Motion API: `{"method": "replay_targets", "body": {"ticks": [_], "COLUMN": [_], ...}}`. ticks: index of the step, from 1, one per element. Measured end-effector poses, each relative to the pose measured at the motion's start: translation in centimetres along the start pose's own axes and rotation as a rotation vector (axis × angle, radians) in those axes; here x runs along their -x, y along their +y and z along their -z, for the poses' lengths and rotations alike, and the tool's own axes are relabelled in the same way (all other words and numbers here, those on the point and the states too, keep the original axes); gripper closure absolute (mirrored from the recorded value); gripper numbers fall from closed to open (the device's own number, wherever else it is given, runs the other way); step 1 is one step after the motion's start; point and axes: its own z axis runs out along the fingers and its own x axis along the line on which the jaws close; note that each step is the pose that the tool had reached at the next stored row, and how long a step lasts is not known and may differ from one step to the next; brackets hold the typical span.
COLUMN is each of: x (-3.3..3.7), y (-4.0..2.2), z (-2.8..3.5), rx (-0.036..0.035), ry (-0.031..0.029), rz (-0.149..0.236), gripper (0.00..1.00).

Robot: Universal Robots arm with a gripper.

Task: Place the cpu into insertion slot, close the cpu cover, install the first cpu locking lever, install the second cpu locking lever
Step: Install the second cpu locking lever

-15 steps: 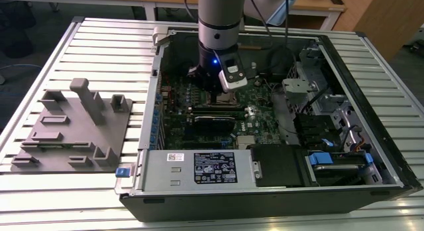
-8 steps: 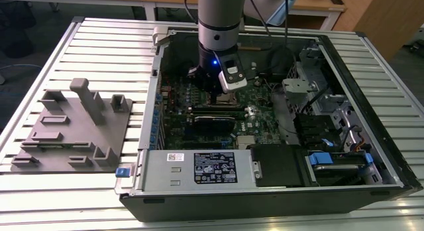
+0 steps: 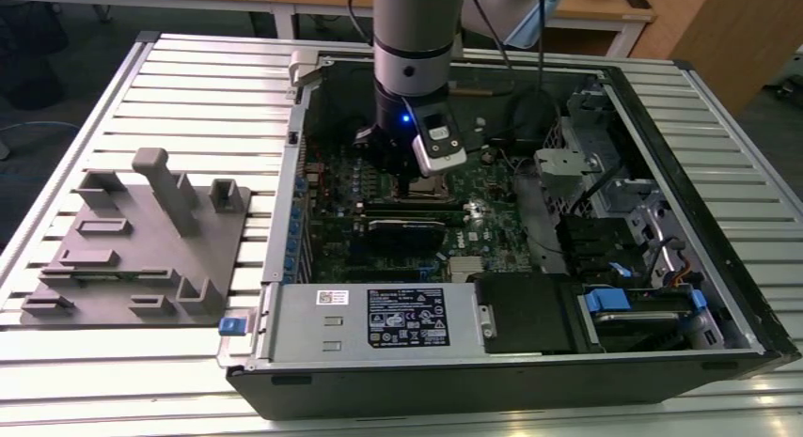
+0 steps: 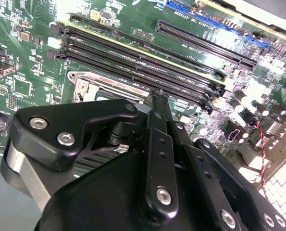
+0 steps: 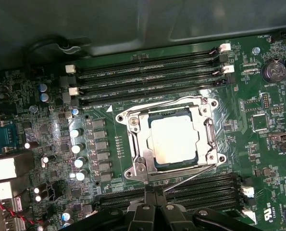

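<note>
Your gripper (image 5: 155, 199) hovers just above the board with its fingers drawn together, holding nothing. Just beyond them, the cpu (image 5: 175, 139) sits in the insertion slot (image 5: 205, 129), with the cpu cover (image 5: 139, 144) lying flat around it.

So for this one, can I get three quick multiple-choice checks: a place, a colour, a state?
1. Where is the cpu?
A. on the table
B. in the slot
C. on a drive bay

2. What colour is the board?
A. green
B. red
C. white

3. How does the cover stand?
A. raised upright
B. taken off
C. lying flat around the cpu

Answers:
1 B: in the first wrist view the cpu sits in the slot.
2 A: the board is green in both wrist views.
3 C: the cover frames the cpu, flat on it.
</note>
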Motion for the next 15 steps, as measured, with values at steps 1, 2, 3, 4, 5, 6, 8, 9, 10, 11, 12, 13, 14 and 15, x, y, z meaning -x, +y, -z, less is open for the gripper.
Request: {"method": "replay_targets", "body": {"ticks": [1, 2, 3, 4, 5, 6, 8, 9, 10, 11, 12, 13, 14, 15], "x": [-0.04, -0.08, -0.13, -0.18, -0.22, -0.26, -0.36, -0.39, -0.40, -0.40, -0.40, -0.40, -0.40, -0.41], "y": [-0.01, -0.01, -0.02, -0.03, -0.04, -0.04, -0.06, -0.06, -0.07, -0.07, -0.07, -0.07, -0.07, -0.06], "z": [-0.03, -0.08, -0.16, -0.24, -0.33, -0.42, -0.62, -0.71, -0.72, -0.72, -0.72, -0.72, -0.75, -0.82], "rx": [-0.0001, 0.0000, 0.0002, 0.0001, 0.0000, 0.0000, 0.0000, 0.0001, -0.0001, -0.0002, -0.0002, -0.0001, 0.0000, 0.0004], "ry": [0.0000, 0.0000, -0.0001, 0.0000, 0.0000, 0.0000, 0.0000, 0.0000, 0.0001, 0.0001, 0.0001, 0.0001, 0.0000, -0.0002], "rz": [0.000, 0.000, 0.000, 0.000, 0.000, 0.000, 0.000, 0.000, 0.000, 0.000, 0.000, 0.000, 0.000, 0.000], "gripper": [0.90, 0.90, 0.90, 0.90, 0.90, 0.90, 0.90, 0.90, 0.90, 0.90, 0.90, 0.90, 0.90, 0.90]}}
